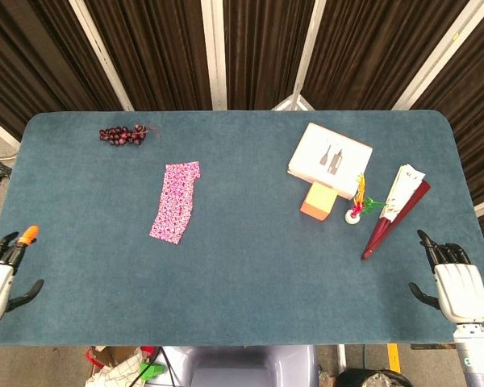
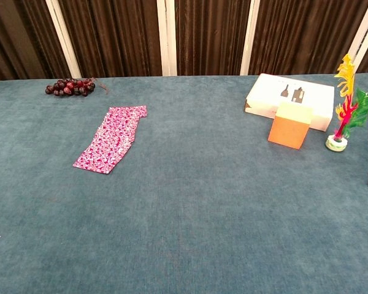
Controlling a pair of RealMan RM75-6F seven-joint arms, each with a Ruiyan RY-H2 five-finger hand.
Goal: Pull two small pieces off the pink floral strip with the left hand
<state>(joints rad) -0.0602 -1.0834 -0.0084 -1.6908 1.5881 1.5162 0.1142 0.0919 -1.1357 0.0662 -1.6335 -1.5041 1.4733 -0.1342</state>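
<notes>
The pink floral strip [image 1: 176, 201] [image 2: 112, 138] lies flat on the blue table, left of centre, slanting from upper right to lower left. My left hand [image 1: 2, 274] hovers at the table's front left corner, fingers spread and holding nothing, one fingertip orange; it is far from the strip. Over the front right corner, my right hand [image 1: 453, 284] stays open and empty. The chest view shows neither hand.
A bunch of dark grapes [image 1: 123, 134] lies at the back left. At the right stand a white box [image 1: 330, 154], an orange block [image 1: 317, 201], a small plastic plant [image 1: 357, 202] and a folded maroon fan [image 1: 394, 211]. The table [image 1: 242, 274] has a blue felt top.
</notes>
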